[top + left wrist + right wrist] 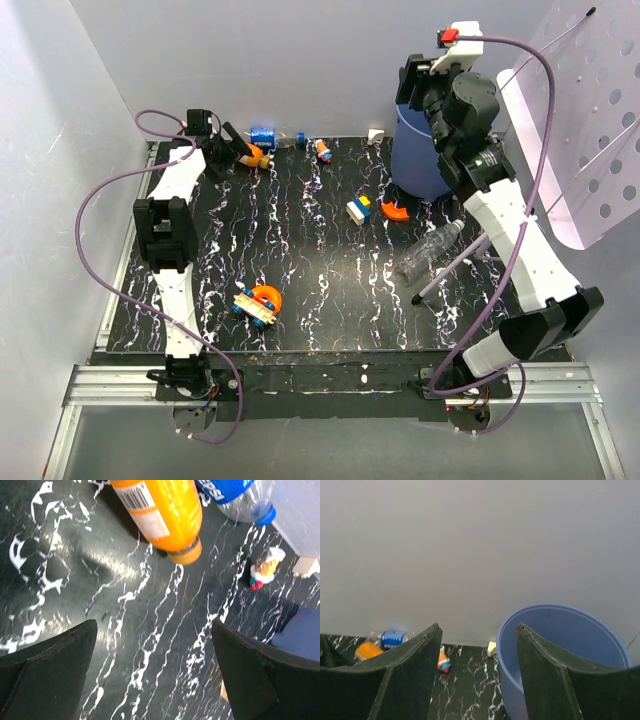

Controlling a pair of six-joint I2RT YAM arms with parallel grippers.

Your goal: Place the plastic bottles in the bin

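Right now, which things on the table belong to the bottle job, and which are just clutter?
Job: orange bottle, blue-label bottle, clear bottle, blue bin.
Clutter: yellow-blue block, orange curved piece, small toy, orange ring.

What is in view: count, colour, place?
orange bottle: one, orange, far left
labelled bottle: one, clear, blue label, far edge
clear bottle: one, clear, right of centre
bin: one, blue, far right
block: one, yellow-blue, before the bin
curved piece: one, orange, beside block
small toy: one, orange-blue, far middle
ring toy: one, orange, near left
table: one, black, white-veined
left tool: one, black, open, by orange bottle
right tool: one, black, open, raised near bin
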